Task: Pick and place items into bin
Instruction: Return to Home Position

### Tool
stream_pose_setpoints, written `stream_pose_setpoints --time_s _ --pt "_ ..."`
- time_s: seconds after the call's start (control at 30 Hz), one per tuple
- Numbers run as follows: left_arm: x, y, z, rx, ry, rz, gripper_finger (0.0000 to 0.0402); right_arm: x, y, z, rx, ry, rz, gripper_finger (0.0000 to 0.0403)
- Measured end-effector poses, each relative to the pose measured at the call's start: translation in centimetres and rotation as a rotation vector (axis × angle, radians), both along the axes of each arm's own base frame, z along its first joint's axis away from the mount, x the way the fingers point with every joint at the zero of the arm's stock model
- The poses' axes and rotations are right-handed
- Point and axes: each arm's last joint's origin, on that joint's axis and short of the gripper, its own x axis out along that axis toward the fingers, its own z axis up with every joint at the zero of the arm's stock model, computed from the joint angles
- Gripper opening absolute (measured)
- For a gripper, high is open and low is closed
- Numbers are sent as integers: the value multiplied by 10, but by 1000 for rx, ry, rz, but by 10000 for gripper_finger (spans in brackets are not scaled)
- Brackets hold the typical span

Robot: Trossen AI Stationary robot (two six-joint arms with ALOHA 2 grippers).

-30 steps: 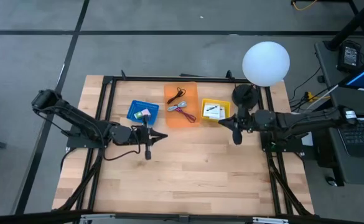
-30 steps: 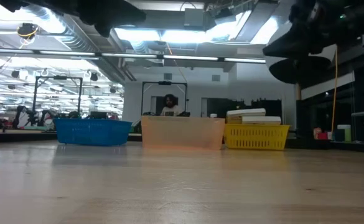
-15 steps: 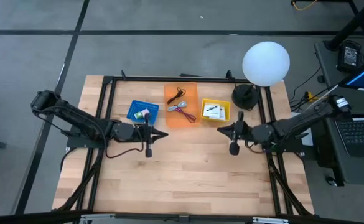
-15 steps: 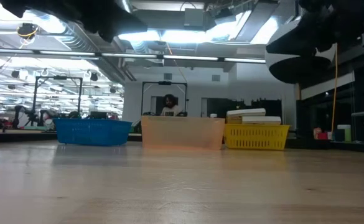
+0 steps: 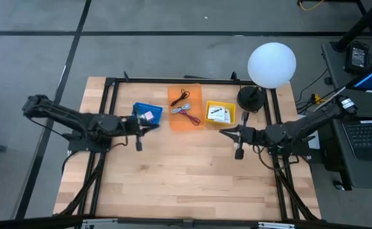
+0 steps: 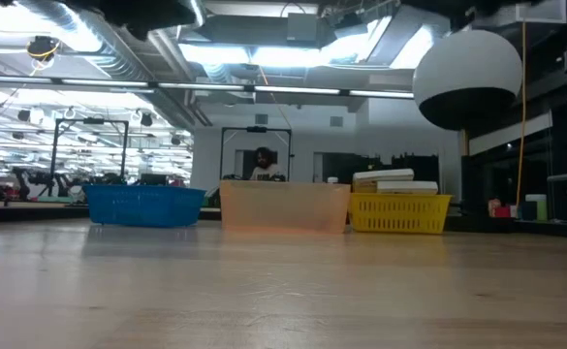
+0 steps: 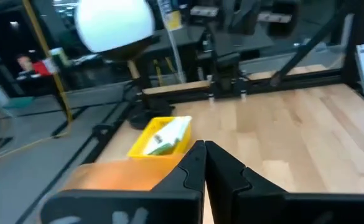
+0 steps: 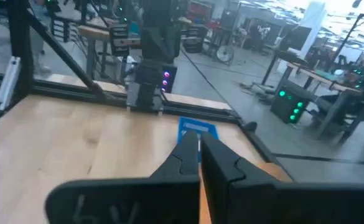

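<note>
Three small bins stand in a row at the table's far side. The blue bin (image 5: 146, 114) holds tiny pink and green pieces. The orange bin (image 5: 186, 107) holds thin black and reddish cables (image 5: 184, 109). The yellow bin (image 5: 219, 112) holds white cards (image 5: 217, 113). My left gripper (image 5: 155, 126) hovers shut just near of the blue bin, holding nothing. My right gripper (image 5: 224, 131) hovers shut just near of the yellow bin, also holding nothing. The left wrist view shows shut fingers (image 7: 204, 148) facing the yellow bin (image 7: 160, 138). The right wrist view shows shut fingers (image 8: 198, 144) facing the blue bin (image 8: 197, 129).
A white globe lamp (image 5: 271, 63) on a dark base stands at the far right corner. A black frame (image 5: 173, 81) runs round the table's far edge and sides. Bare wooden tabletop (image 5: 186, 172) fills the middle and near half. A person (image 6: 264, 165) sits in the room beyond.
My left gripper has drawn back toward the table's left and far edge and now sits beside the blue bin. My right arm has risen; its gripper shifted slightly toward the near edge. In the low view it no longer covers the lamp.
</note>
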Motion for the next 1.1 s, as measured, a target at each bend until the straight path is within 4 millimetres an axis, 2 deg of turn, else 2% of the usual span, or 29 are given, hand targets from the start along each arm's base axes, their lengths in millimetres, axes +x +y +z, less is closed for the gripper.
stream_pose_setpoints --time_s 0.13,0.23,0.33,0.63,0.87,1.1 --pt "-16 6 -2 28 -19 73 3 4 -3 24 -28 47 -42 0" --pt "-29 12 -15 45 -65 69 2 5 -5 41 0 35 -54 0" --pt "-41 19 -30 37 -137 53 2 5 -5 46 10 27 -56 0" --pt "-72 41 -52 -6 -280 59 2 4 -4 24 72 58 -11 0" --pt "-82 53 -57 -41 -264 77 3 3 -5 10 110 31 -12 0" --pt "-84 56 -63 -40 -274 46 3 -1 -6 -14 152 -3 -12 0"
